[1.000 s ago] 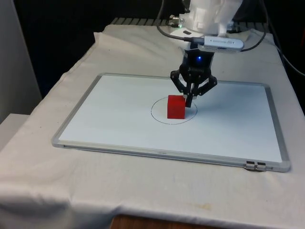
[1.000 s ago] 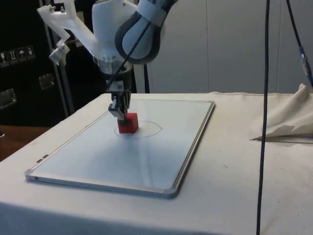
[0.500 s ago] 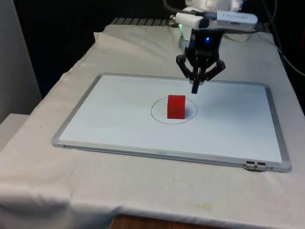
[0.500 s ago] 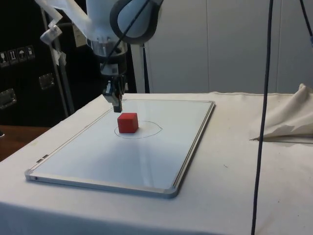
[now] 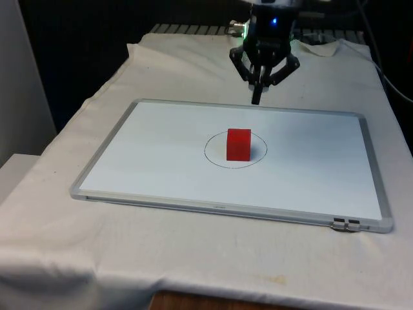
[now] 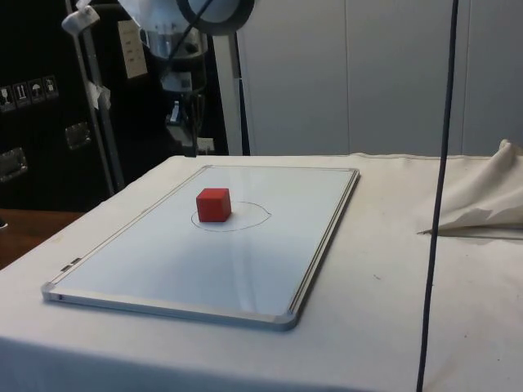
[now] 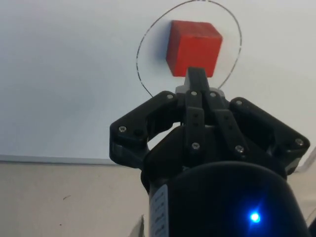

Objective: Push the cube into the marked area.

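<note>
Red cube [image 5: 239,143]: I see it sitting flat on the whiteboard [image 5: 155,139], inside the drawn circle [image 5: 213,157]. In the front view it stands about mid-circle; in the side view it sits toward the ring's side nearest the arm.
Marked area: a thin dark ring on the board's white surface. From the wrist view the cube looks wholly within the line, though the gripper body covers the ring's near arc, so I would not swear to that edge.
Gripper [image 5: 257,98]: raised well above the board, over its middle, apart from the cube and touching nothing.
Pincer: the two fingers are drawn together into a single narrow tip, holding nothing; the wrist view shows them pressed side by side.
Cloth [image 5: 193,258]: white, under the board, nothing else lying near the cube.
Step in hand: as I judge it, the push itself is done and the arm is clear of the work.
Next move: I reckon none is needed on the cube. If the hidden arc proved otherwise, I would bring the closed tip down behind the cube's far face and nudge it gently toward mid-circle.
</note>
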Tool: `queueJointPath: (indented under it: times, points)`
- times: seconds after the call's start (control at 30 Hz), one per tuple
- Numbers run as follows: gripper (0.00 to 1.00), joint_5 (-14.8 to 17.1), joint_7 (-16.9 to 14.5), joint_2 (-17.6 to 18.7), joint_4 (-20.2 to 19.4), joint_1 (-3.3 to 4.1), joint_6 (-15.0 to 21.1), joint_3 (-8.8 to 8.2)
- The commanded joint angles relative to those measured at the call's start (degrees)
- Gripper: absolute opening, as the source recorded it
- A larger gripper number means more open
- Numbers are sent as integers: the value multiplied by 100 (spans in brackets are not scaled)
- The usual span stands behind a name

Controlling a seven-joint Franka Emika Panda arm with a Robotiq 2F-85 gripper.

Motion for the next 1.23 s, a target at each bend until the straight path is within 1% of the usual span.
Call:
queueJointPath:
  times: [0.0, 0.03, 0.13, 0.17, 0.3, 0.33, 0.37, 0.57, 0.6, 0.63, 0.7, 0.83, 0.87, 0.9, 0.93, 1.07, 1.2]
  points:
    - [0, 0, 0, 0, 0, 0, 0, 0]
    - [0, 34, -34, -69, 52, -23, -160, -11]
    - [0, 34, -17, -132, 120, -29, -304, -40]
    - [0, 46, -11, -183, 155, -34, -401, -52]
    - [0, 74, 6, -269, 201, -52, -544, -69]
    - [0, 23, 23, -241, 189, -34, -476, -74]
    - [0, 86, 11, -292, 218, -57, -584, -74]
    - [0, 195, 57, -413, 298, -74, -837, -86]
    - [0, 212, 63, -424, 304, -69, -859, -86]
    - [0, 155, 63, -401, 304, -63, -808, -97]
    - [0, 292, 86, -470, 292, -74, -928, -86]
    - [0, 401, 103, -516, 281, -74, -1020, -86]
    - [0, 430, 109, -521, 286, -74, -1037, -86]
    - [0, 384, 103, -493, 309, -69, -1008, -92]
    - [0, 470, 109, -521, 292, -74, -1049, -86]
    - [0, 619, 80, -504, 315, -97, -1066, -86]
    - [0, 607, 86, -498, 315, -92, -1054, -92]
